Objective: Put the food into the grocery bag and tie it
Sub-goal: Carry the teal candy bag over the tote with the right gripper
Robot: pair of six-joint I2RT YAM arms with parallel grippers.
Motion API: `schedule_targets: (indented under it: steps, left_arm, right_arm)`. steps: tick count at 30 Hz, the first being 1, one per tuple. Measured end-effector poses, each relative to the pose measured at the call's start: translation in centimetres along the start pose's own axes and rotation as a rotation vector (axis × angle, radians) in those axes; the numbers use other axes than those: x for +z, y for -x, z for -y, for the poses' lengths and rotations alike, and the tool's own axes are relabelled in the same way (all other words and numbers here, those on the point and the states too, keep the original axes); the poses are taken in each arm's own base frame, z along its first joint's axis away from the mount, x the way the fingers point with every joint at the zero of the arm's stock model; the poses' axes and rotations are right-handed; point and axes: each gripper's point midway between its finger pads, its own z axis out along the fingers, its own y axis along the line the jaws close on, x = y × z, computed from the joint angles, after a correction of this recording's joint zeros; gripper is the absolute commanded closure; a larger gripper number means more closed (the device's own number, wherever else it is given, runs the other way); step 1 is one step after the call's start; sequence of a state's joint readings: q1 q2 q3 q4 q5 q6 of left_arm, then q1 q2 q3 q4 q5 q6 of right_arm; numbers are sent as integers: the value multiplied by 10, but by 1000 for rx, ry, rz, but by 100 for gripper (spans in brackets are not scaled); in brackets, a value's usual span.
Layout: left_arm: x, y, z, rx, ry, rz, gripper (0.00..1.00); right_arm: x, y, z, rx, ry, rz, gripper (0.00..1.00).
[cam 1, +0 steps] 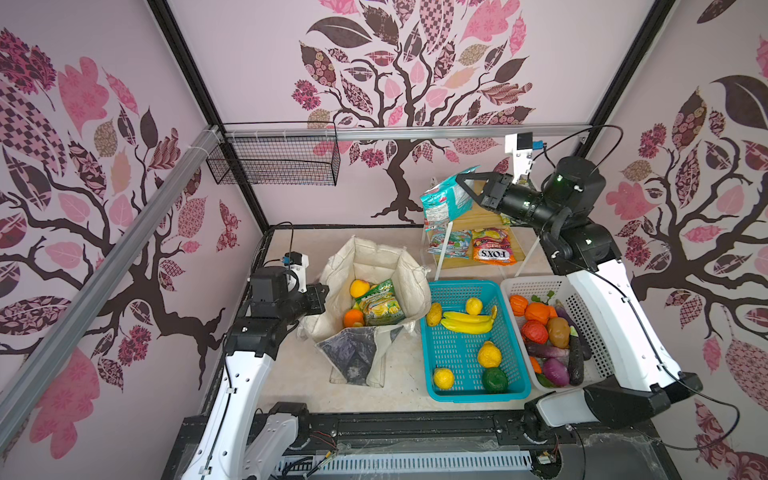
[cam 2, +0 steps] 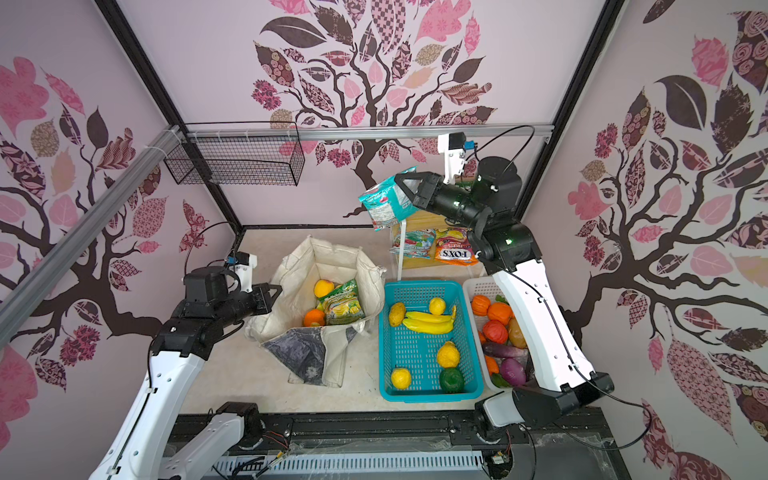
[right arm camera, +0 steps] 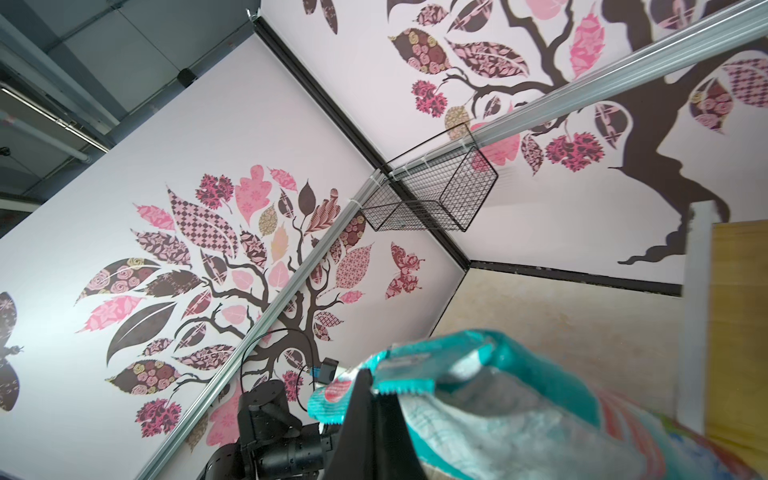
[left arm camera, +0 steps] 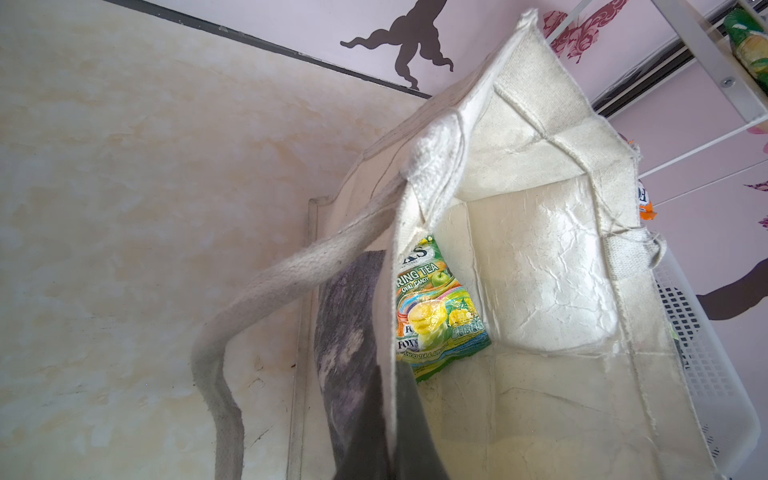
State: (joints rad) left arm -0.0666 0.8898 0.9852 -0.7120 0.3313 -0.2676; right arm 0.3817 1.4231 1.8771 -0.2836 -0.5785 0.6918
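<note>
Pale marbled tabletop (cam 1: 399,395), enclosed by tree-patterned walls. Grocery bag (cam 1: 376,262): cream canvas with a dark painted panel, standing open at centre-left in both top views and holding toy fruit and a green snack packet (cam 1: 380,309). Left gripper (cam 1: 323,293) is clamped on the bag's left rim. Right gripper (cam 1: 460,179), closed on a teal snack packet (cam 1: 440,201), hangs at upper right of centre. Clear air separates this packet from the bag mouth.

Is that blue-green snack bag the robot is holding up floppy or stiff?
Probably floppy: the teal snack packet droops and creases below the right gripper, pinched at one edge. Likely light, since that small pinch holds it. Its glossy film may be slippery.
</note>
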Motion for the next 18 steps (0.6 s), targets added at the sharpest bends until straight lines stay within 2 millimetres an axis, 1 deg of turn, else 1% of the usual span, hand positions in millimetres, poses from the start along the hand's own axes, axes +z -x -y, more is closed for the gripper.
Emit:
schedule_targets:
  steps: [2,4,6,12,15,18]
  left_arm:
    - [0,0,0,0,0,0,100]
    - [0,0,0,0,0,0,100]
    - [0,0,0,0,0,0,100]
    - [0,0,0,0,-1,0,100]
    - [0,0,0,0,-2,0,100]
    - [0,0,1,0,-3,0,100]
  right_arm:
    - [5,-12,-16,-12,28,-20,100]
    - [11,-25,-28,-18,49,-42,100]
    - [19,-44,-37,-20,64,-72,100]
    - [43,-109,-57,-26,84,-184,100]
    - [56,-144,-60,-22,84,-239,100]
    - [71,-183,-51,-11,62,-302,100]
